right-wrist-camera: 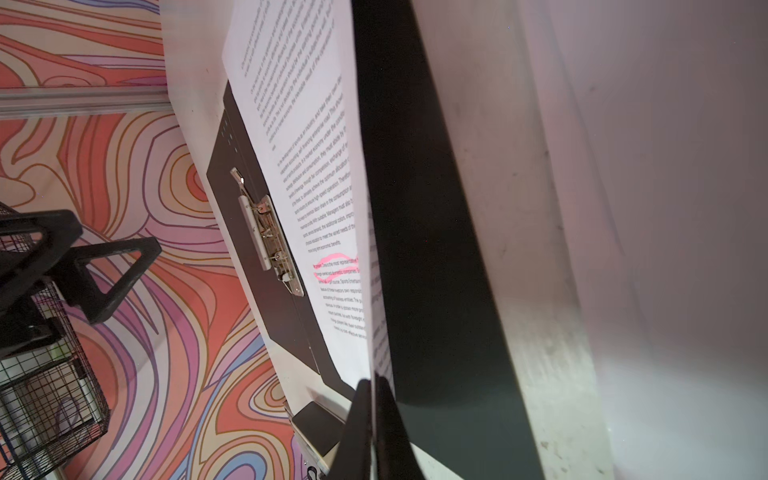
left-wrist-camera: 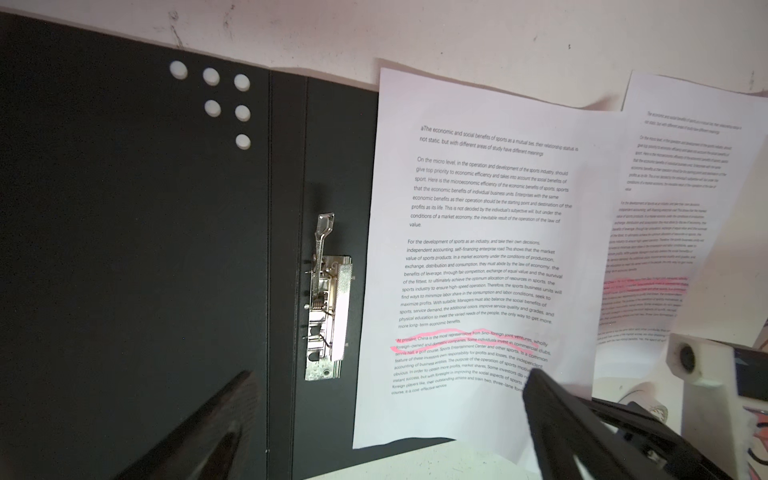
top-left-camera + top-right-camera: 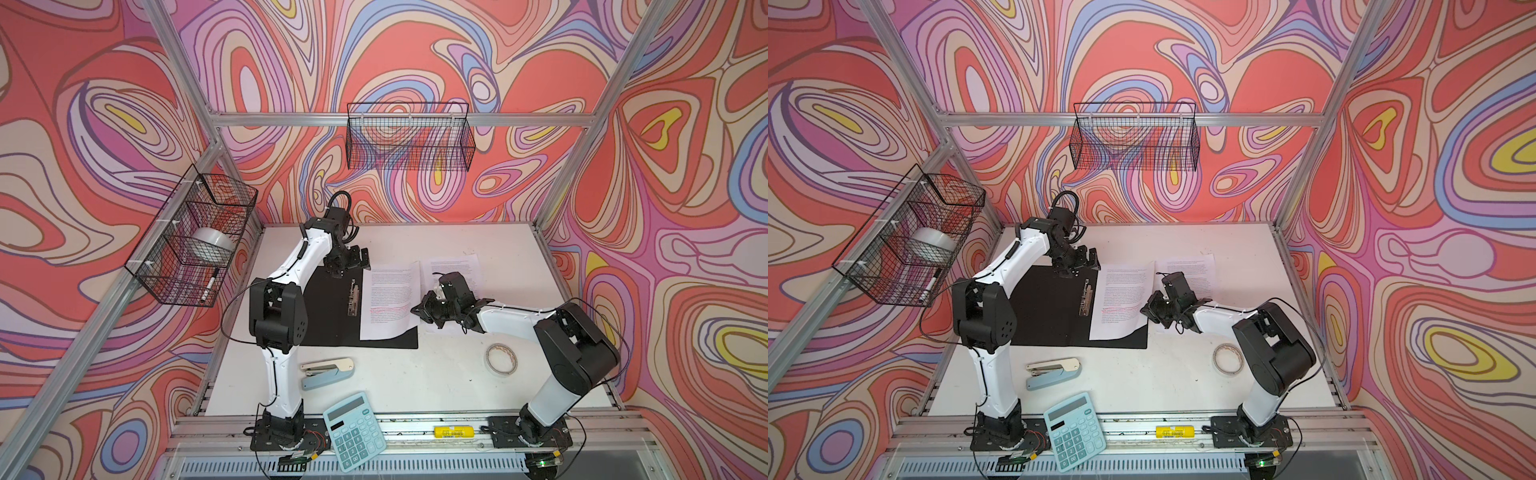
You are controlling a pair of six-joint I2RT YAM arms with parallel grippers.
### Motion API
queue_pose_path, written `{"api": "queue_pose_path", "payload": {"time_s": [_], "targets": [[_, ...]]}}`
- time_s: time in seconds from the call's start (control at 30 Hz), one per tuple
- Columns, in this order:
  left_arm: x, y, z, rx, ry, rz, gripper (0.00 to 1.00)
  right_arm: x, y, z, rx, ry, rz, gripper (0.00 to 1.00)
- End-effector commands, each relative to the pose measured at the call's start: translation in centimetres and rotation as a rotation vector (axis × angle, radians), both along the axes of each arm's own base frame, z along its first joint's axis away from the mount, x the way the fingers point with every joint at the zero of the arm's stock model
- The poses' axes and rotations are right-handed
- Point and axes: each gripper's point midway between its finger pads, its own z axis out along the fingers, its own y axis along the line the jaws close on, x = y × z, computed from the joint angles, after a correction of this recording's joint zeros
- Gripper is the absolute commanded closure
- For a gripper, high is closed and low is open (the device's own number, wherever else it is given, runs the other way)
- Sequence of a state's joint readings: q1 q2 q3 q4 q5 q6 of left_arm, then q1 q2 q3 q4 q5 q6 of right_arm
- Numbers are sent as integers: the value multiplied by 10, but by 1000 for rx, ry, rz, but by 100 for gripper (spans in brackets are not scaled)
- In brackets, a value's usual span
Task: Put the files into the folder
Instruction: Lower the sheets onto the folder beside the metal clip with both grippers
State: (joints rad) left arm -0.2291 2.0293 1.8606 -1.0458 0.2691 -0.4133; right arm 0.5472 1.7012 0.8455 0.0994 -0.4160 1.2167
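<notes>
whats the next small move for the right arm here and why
Probably lower the right gripper and let go: it pinches the lifted edge of a sheet already lying over the right half of the folder, beside the clip.

Folder (image 3: 328, 309) lies open and flat on the surface, black inside up. Six white dots (image 2: 226, 99) sit near a corner of the leaf across the fold from the metal spine clip (image 3: 352, 298).

Files (image 3: 1121, 299): two white sheets, black print.

First sheet (image 3: 388, 299) lies on the folder's right leaf, just beside the clip. One line is highlighted pink. Its right edge is raised off the leaf, pinched in the closed right claw (image 1: 374, 386).

Second sheet (image 3: 453, 266) lies just past the folder's right edge, also pink-marked.
</notes>
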Motion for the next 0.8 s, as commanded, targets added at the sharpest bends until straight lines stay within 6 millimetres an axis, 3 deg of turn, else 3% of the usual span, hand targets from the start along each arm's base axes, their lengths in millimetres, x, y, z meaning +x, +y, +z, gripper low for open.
{"api": "queue_pose_path", "payload": {"time_s": [0.0,0.43,0.77], "targets": [[-2,1,1,-10,9,15,0,0,9,1,4,-4,25,100],[-3,1,-1,-12,11,15,0,-29,-3,-14,-98,33,150,100],[-1,2,0,-7,3,14,0,-22,14,-24,-33,41,175,100]]}}
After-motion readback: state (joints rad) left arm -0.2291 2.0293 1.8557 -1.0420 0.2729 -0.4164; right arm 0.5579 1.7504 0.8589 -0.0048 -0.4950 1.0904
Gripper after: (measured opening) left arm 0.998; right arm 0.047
